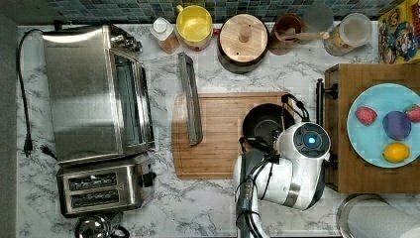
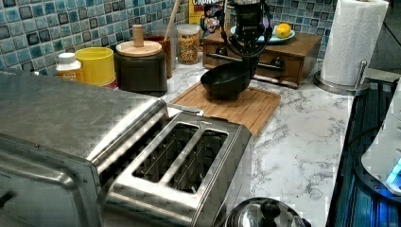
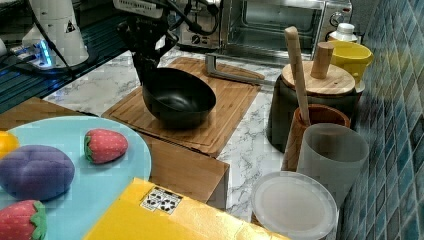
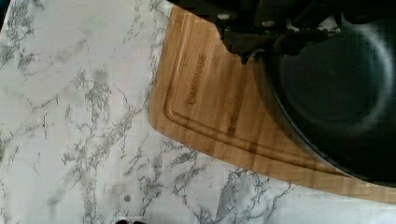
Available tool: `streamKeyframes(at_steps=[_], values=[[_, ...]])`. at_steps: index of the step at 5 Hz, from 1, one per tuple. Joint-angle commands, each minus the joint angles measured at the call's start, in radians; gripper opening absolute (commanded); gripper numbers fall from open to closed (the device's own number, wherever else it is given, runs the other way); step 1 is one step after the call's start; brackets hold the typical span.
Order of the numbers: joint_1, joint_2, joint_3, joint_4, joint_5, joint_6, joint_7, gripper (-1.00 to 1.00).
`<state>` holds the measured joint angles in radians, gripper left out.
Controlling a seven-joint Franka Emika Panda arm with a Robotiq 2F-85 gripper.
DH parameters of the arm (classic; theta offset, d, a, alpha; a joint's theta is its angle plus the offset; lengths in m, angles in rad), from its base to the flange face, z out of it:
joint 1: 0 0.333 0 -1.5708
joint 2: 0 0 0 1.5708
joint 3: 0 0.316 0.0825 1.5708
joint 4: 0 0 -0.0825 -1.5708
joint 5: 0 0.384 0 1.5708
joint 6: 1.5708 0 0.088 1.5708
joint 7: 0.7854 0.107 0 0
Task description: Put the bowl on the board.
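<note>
The black bowl (image 1: 265, 121) is over the right end of the light-brown board (image 1: 218, 144) in the top view. It hangs tilted, and I cannot tell whether its base touches the wood. In the left view the bowl (image 2: 226, 80) leans over the board (image 2: 246, 106), and my gripper (image 2: 249, 66) comes down from above, shut on the rim. In the right view the gripper (image 3: 146, 75) pinches the rim of the bowl (image 3: 177, 97) on the right view's left side. The wrist view has the bowl (image 4: 336, 93) over the board (image 4: 210, 98) near a rounded corner.
A grey metal bar reaches over the board's left end in the top view. A dark pot with a wooden lid (image 1: 243, 42) and a yellow cup (image 1: 194, 25) stand behind. A wooden tray (image 1: 346, 173) with a blue plate sits right; bare marble (image 1: 198, 208) lies in front.
</note>
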<state>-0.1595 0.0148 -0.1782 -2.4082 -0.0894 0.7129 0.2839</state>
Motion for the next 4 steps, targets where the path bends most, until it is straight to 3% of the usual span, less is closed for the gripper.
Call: streamKeyframes(at_steps=[1, 4], values=[[0.014, 0.060, 0.014, 0.177, -0.020, -0.050, 0.023, 0.00], [0.017, 0.072, 0.016, 0.212, -0.006, -0.087, -0.013, 0.00]])
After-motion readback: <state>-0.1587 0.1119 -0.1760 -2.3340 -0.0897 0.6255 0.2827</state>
